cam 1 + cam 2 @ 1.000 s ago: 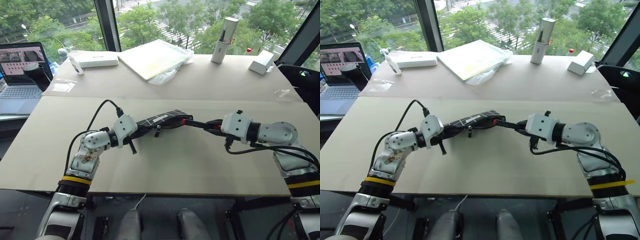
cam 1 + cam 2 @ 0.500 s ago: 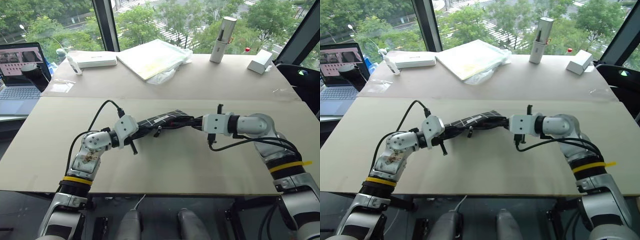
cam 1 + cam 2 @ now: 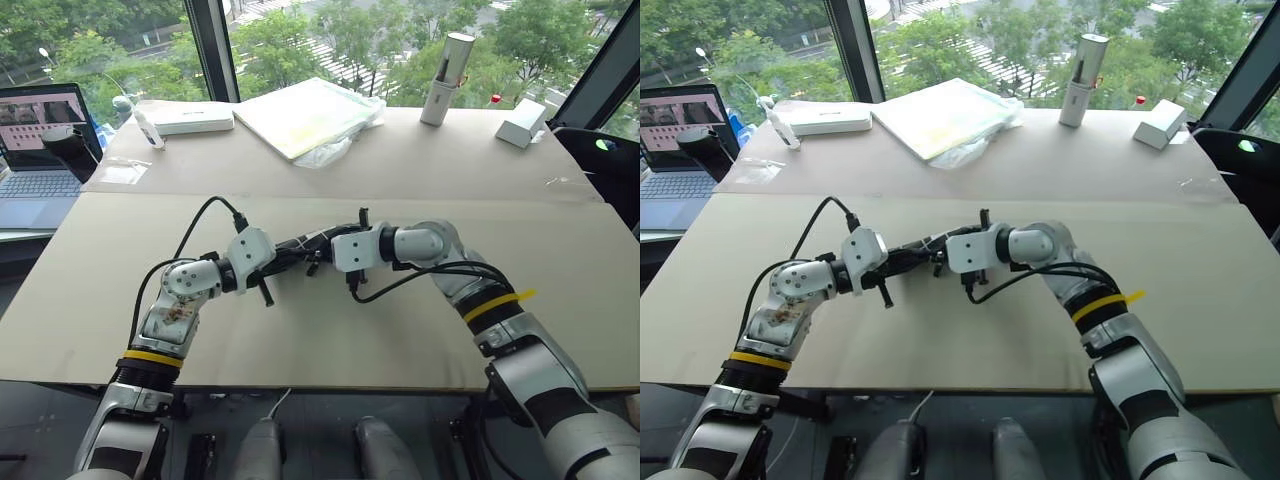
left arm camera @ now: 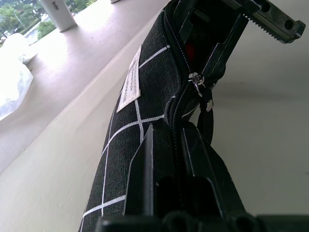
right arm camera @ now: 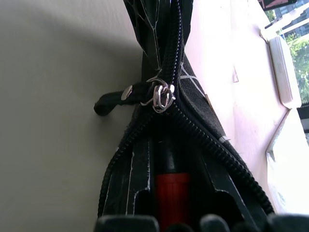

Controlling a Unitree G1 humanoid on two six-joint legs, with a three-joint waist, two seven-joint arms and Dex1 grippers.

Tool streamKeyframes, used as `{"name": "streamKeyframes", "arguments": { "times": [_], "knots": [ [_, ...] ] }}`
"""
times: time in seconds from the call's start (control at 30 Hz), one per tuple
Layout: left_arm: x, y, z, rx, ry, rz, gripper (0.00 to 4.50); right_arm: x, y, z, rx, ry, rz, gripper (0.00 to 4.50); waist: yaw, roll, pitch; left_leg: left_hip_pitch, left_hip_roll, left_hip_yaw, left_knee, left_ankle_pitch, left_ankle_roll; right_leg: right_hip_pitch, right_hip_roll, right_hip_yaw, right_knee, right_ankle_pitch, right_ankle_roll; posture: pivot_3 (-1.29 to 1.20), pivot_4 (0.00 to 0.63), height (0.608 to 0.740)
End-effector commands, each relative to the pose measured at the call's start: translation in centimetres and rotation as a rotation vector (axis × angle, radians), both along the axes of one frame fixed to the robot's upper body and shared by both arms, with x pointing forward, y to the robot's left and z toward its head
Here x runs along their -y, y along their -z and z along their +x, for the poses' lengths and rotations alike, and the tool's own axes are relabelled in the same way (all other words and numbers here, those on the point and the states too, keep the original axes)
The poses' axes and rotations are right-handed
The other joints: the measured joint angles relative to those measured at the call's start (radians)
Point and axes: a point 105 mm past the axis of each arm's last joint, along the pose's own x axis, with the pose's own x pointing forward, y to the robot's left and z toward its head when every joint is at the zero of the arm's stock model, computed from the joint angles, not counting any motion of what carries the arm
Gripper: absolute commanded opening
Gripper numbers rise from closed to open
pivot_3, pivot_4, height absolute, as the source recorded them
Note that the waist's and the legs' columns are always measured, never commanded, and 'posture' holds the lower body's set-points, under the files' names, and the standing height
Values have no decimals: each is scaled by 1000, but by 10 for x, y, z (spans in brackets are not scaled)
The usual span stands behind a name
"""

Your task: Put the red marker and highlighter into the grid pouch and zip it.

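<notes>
Two arms meet over the middle of the pale table [image 3: 420,330], with the grid pouch [image 3: 300,243] strung between them and lifted clear of the surface.

- Grid pouch: black, white grid lines, label on its side. One end sits in the left gripper [image 3: 278,256], whose fingers are clamped tight on the fabric. The other end is open, its mouth facing the right arm. Risk: the pouch hangs from a single pinch on soft cloth, so a hard push from the far end could fold it or drag it out of that pinch.
- Right gripper [image 3: 322,246]: tips in the pouch mouth, fingers narrow and closed around the red marker [image 5: 172,195]. Risk: the fingers spread the opening themselves. If they let go too shallow, the marker may ride back out as they pull away.
- Red marker: red cap between the right fingers, dark barrel running on into the pouch. It lies along the zip line and looks mostly inside. Risk: a tilted barrel could catch on the zipper teeth or the lining.
- Highlighter: cannot tell whether it is already inside. Zipping now could close the pouch without it.
- Zipper slider [image 5: 161,95]: partway along the track, just beyond the marker's far end, with the black pull cord [image 5: 113,100] hanging off to one side. Risk: the cord is small and loose, easy to miss or pinch together with fabric. A cap left proud of the mouth would block the slider.
</notes>
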Motion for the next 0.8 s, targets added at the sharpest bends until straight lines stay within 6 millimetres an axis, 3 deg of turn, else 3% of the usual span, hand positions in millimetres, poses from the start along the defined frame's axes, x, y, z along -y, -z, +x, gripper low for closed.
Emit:
{"name": "streamKeyframes", "arguments": {
  "times": [0.03,0.1,0.3,0.37,0.43,0.5,0.6,0.7,0.8],
  "knots": [
    [4,-15,0,55,19,-14,0,8,-25,9,64,41,74,2056,-2,0,0,0,0,0,0,0,0,0,0,0,0,0,0,0,150,731],
    [4,-15,0,55,19,-14,0,17,-27,12,78,62,74,2747,-1,0,0,0,0,0,0,0,0,0,0,0,0,0,0,0,150,731],
    [4,-14,0,53,20,-13,0,64,-62,16,50,167,267,2747,-1,0,0,0,0,0,0,0,0,0,0,0,0,0,0,0,150,731],
    [5,-14,0,52,22,-14,0,81,-82,3,-71,164,476,2747,-1,0,0,0,0,0,0,0,0,0,0,0,0,0,0,0,150,731],
    [5,-14,-1,51,23,-14,0,96,-90,-22,-384,139,714,2747,0,0,0,0,0,-1,0,0,0,1,0,0,-1,0,0,0,150,731],
    [5,-14,-1,51,23,-15,0,100,-81,-53,-657,81,783,2747,5,0,0,-1,0,-1,0,0,1,1,0,0,-1,0,0,0,150,731],
    [5,-13,-2,47,24,-15,0,97,-45,-82,-891,119,730,2747,6,0,0,0,0,-3,0,-1,1,3,0,-1,-2,0,0,0,150,731],
    [6,-12,-3,44,27,-15,0,79,-7,-86,-940,234,676,2747,-6,0,0,1,0,-3,0,-1,1,3,1,-1,-1,0,0,0,150,731],
    [8,-12,-2,43,32,-17,0,55,14,-79,-946,320,681,2747,-16,0,0,2,0,-2,0,0,1,2,2,0,0,-1,1,0,150,731]
  ]
}}
